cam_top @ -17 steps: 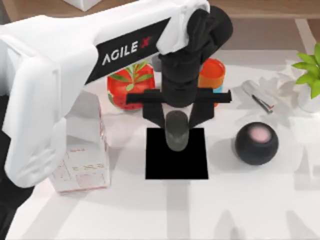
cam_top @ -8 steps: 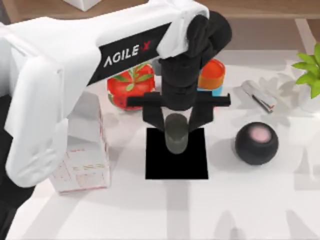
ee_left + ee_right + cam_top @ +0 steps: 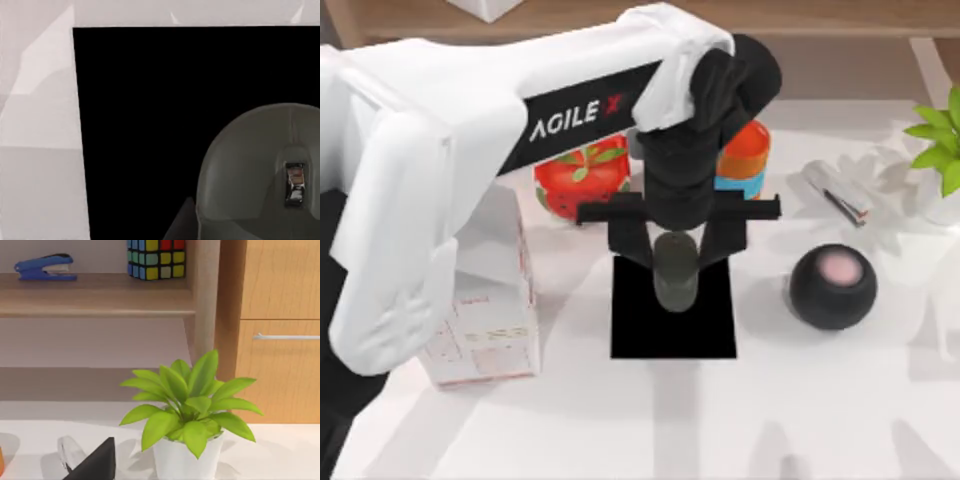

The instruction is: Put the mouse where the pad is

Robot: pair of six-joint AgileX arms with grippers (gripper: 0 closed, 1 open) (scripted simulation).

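Note:
The mouse [image 3: 675, 272], a dark grey oval, sits between the fingers of my left gripper [image 3: 676, 262], which is shut on it. It is over the far middle part of the pad [image 3: 640, 335], a flat black square in the middle of the table. I cannot tell whether the mouse touches the pad. The left wrist view has the mouse [image 3: 260, 170] close up with its scroll wheel, above the pad [image 3: 140, 125]. A dark part of my parked right gripper [image 3: 97, 462] edges into the right wrist view.
A white carton [image 3: 485, 320] stands left of the pad and a black ball with a pink spot [image 3: 833, 285] lies to its right. Behind are a red tomato bowl [image 3: 580, 175], an orange cup [image 3: 745, 150], a stapler [image 3: 840, 195] and a potted plant [image 3: 940, 150].
My left gripper and the mouse in it have shifted slightly toward the table's front over the pad. Nothing else has moved.

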